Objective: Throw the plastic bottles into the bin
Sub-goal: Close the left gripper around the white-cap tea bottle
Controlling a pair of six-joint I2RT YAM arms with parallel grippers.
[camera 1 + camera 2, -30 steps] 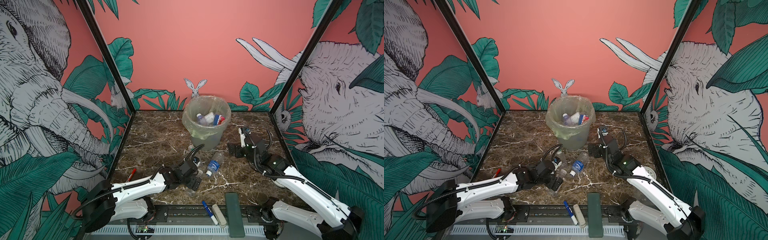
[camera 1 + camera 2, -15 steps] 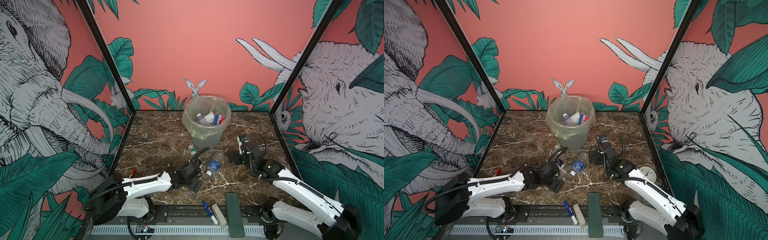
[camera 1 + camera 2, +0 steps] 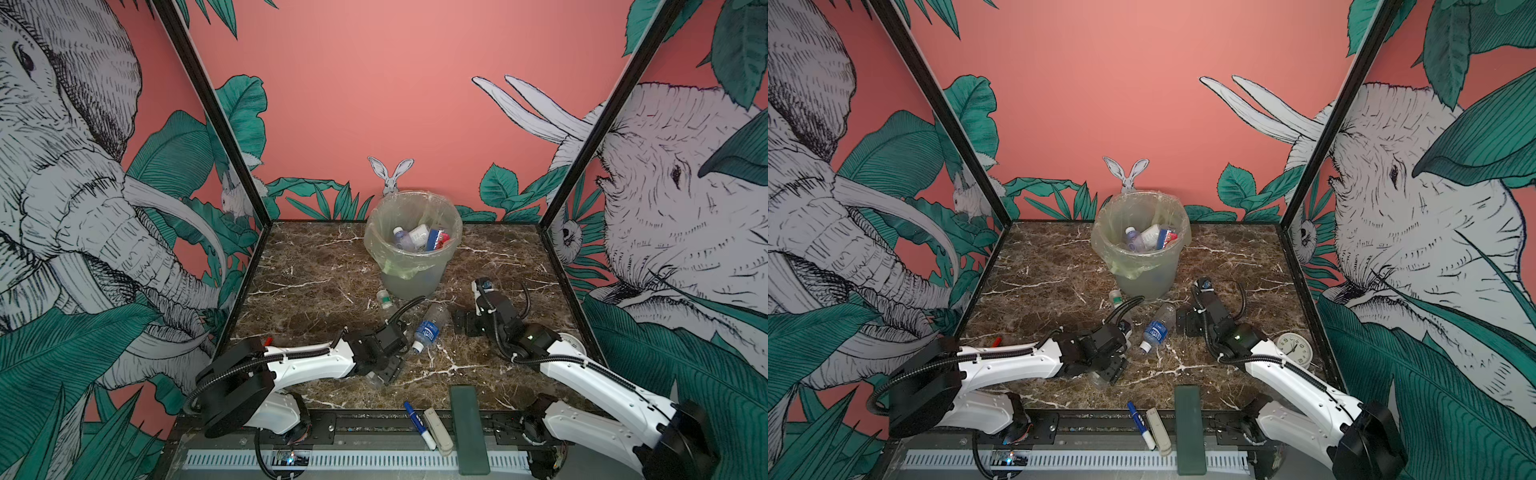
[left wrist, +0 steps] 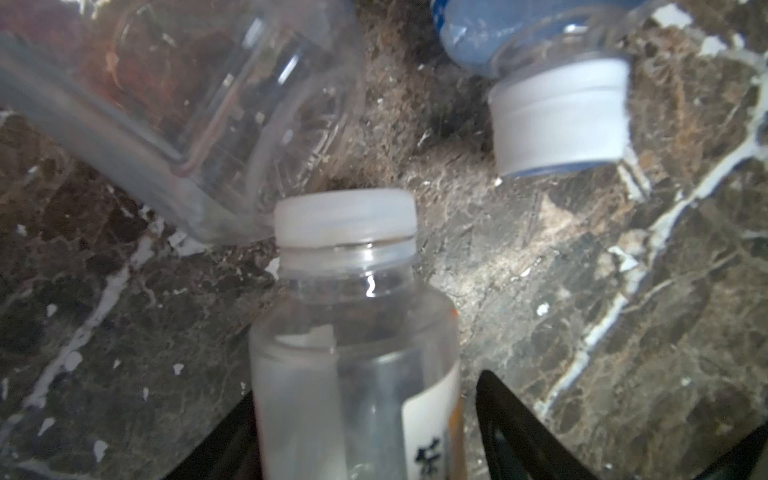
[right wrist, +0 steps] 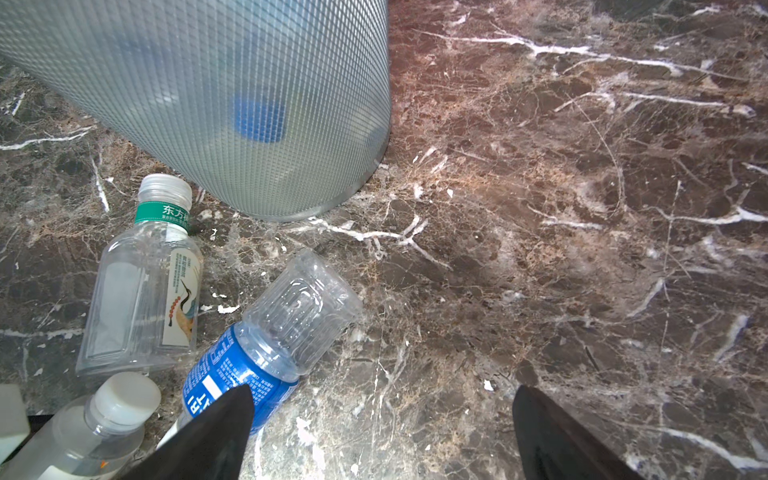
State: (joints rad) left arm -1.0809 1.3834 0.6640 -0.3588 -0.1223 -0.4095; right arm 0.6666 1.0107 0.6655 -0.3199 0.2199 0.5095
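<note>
Marble top (image 3: 316, 266): we note the left gripper (image 4: 365, 390) straddling a white-capped bottle (image 4: 353, 332), jaws close to its sides; we cannot tell whether they pinch it. Beside the blue-label bottle (image 5: 266, 353) the right gripper (image 5: 384, 390) gapes wide, empty. Behind stands the bin (image 3: 415, 282), several bottles (image 3: 417, 239) inside

A blue and white marker pen (image 3: 419, 424) lies at the front edge of the brown marble table (image 3: 311, 291). Just beside it lies a small pale plastic stick (image 3: 437, 430). Next to that is a flat dark green bar (image 3: 468, 428). A round white clock (image 3: 1295, 348) sits near the right wall. A little red thing (image 3: 996, 341) lies by the left wall. The pink back wall (image 3: 374, 83) has a drawn grey rabbit (image 3: 390, 174).
</note>
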